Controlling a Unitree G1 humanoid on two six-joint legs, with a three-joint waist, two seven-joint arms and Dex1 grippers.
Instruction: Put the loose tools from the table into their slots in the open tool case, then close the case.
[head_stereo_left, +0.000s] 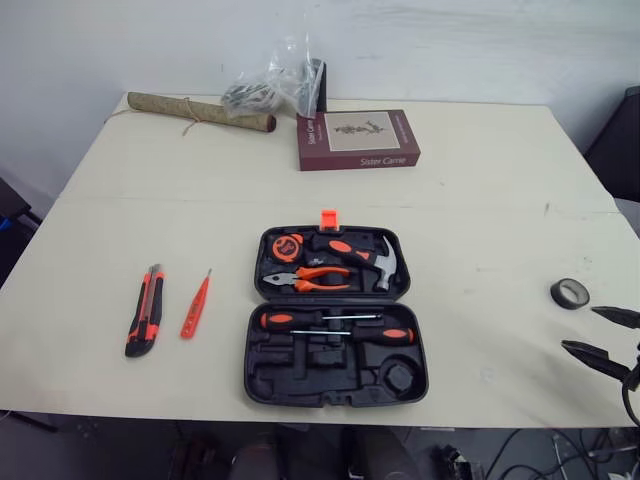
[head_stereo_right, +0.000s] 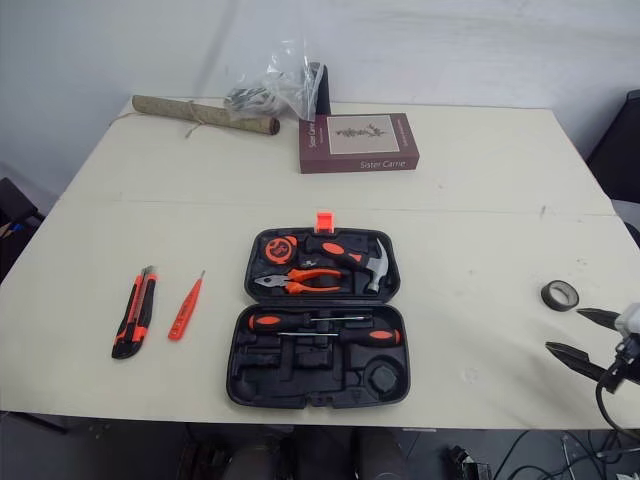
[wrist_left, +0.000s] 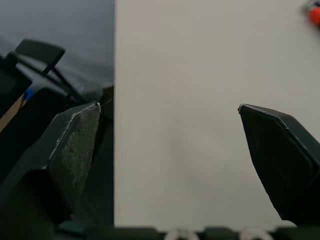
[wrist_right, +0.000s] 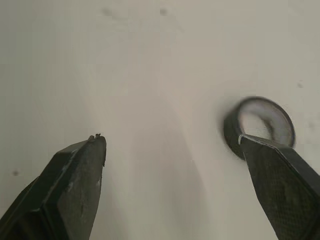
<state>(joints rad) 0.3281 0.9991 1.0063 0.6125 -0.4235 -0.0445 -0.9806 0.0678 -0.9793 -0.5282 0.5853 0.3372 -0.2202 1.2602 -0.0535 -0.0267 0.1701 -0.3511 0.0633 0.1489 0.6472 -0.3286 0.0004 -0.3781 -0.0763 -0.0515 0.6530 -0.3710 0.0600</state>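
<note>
The left gripper hung over the pale cream tabletop, its two black textured fingers spread wide apart with bare surface between them. One finger reached past the table's straight edge, over dark floor and black framework. A small blurred orange object lay farther in on the table.

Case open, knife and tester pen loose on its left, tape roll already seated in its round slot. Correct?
Not the tape roll: it lies on the table, right of the open case, near the right gripper, as the left eye view shows. The knife and tester pen are loose on the case's left, as stated.
</note>
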